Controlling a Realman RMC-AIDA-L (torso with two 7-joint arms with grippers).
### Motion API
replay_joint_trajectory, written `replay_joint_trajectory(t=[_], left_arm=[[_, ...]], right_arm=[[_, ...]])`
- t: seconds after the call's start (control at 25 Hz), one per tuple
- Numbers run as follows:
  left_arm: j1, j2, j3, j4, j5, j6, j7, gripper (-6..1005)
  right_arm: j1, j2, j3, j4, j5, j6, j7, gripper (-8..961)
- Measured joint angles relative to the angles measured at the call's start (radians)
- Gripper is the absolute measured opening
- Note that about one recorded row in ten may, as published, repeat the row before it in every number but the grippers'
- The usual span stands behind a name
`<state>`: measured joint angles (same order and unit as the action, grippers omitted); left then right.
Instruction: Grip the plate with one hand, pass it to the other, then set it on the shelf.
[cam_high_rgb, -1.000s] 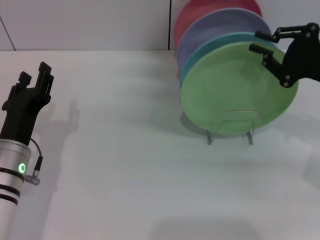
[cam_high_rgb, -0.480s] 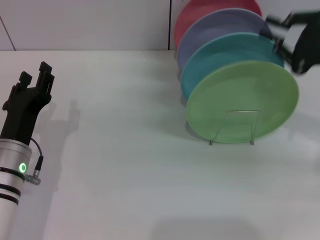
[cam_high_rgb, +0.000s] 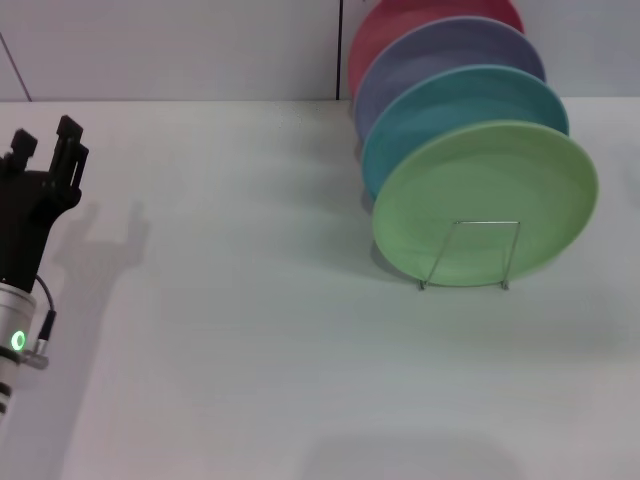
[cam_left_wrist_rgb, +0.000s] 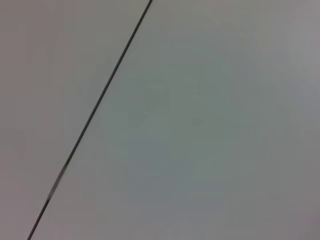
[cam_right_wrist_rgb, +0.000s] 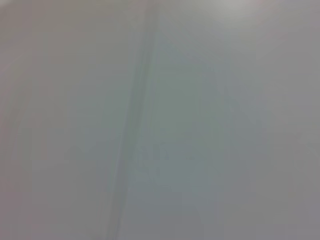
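The light-green plate (cam_high_rgb: 470, 185) stands on edge in the front slot of the wire shelf (cam_high_rgb: 486, 222), leaning back toward the turquoise plate (cam_high_rgb: 440, 100) behind it. No gripper touches it. My left gripper (cam_high_rgb: 43, 143) is far off at the left edge of the table, pointing up and away, open with nothing between its fingers. The right gripper is out of view. Both wrist views hold only a plain grey surface crossed by a line.
Behind the turquoise plate, a lavender plate (cam_high_rgb: 420, 55) and a red plate (cam_high_rgb: 385, 25) stand in the same rack at the back right. The white table (cam_high_rgb: 250, 300) stretches between the left arm and the rack. A wall rises behind it.
The right gripper has let go of the green plate's top rim and left the view to the upper right. The plate has settled lower in the rack. My left arm has shifted left.
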<state>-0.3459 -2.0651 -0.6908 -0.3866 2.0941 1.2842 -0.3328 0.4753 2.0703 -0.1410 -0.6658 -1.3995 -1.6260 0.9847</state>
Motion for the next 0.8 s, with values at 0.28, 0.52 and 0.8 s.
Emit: replay_joint_trajectory(t=[0.28, 0.52, 0.8], left_arm=[[-0.011, 0.008, -0.010, 0.076, 0.075, 0.103, 0.130, 629], [-0.011, 0.008, -0.064, 0.128, 0.077, 0.102, 0.157, 826], [-0.002, 0.007, -0.082, 0.140, 0.074, 0.105, 0.148, 827]], right_arm=[[-0.107, 0.000, 0.153, 0.181, 0.101, 0.084, 0.042, 281], [-0.143, 0.003, 0.245, 0.340, 0.227, 0.104, -0.102, 516], [-0.137, 0.005, 0.340, 0.522, 0.306, 0.129, -0.362, 683]])
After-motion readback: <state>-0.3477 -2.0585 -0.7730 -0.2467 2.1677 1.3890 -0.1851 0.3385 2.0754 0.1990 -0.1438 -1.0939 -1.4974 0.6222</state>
